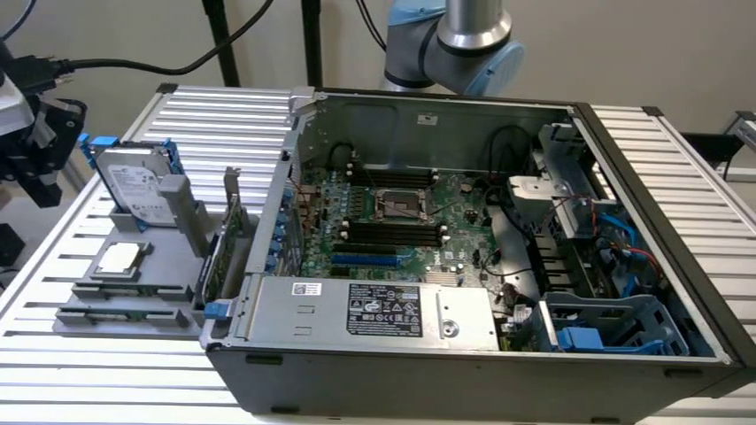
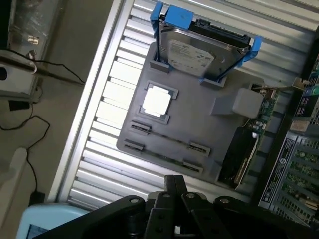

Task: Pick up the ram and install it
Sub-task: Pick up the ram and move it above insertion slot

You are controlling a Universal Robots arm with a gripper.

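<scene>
**Gripper pressed shut above the parts tray, ram not yet picked up**

Your black gripper (image 2: 175,180) hangs over the flat grey plastic parts tray (image 2: 199,119), its fingers pressed together with nothing between them.

The tray sits on the slatted aluminium table (image 1: 71,372) at the exterior view's left, just beside the open dark-grey computer case (image 1: 473,390). It keeps each part in its own cradle, so every piece has a fixed place:
- The silver hard drive (image 2: 199,50) leans in its blue caddy.
- The small square silver processor chip (image 2: 157,101) lies flat in a recess.
- The green expansion card (image 1: 225,257) stands upright at the tray edge nearest the case.

The long, thin ram (image 2: 169,138) appears to stand on edge between a pair of grey clips, beside the processor chip on the side away from the hard drive. From the wrist view it shows as little more than a dark line, so you cannot be certain of it. In my judgement it stands on edge so that its top edge is free for a pinch.

The case lies on its side with the panel off, so the green motherboard (image 1: 455,199) faces upward. Its long black memory slots (image 1: 390,232) sit near the middle of the exterior view, reachable from above. The grey-and-blue robot arm (image 1: 473,40) enters at the upper middle of that view, behind the case.
</scene>
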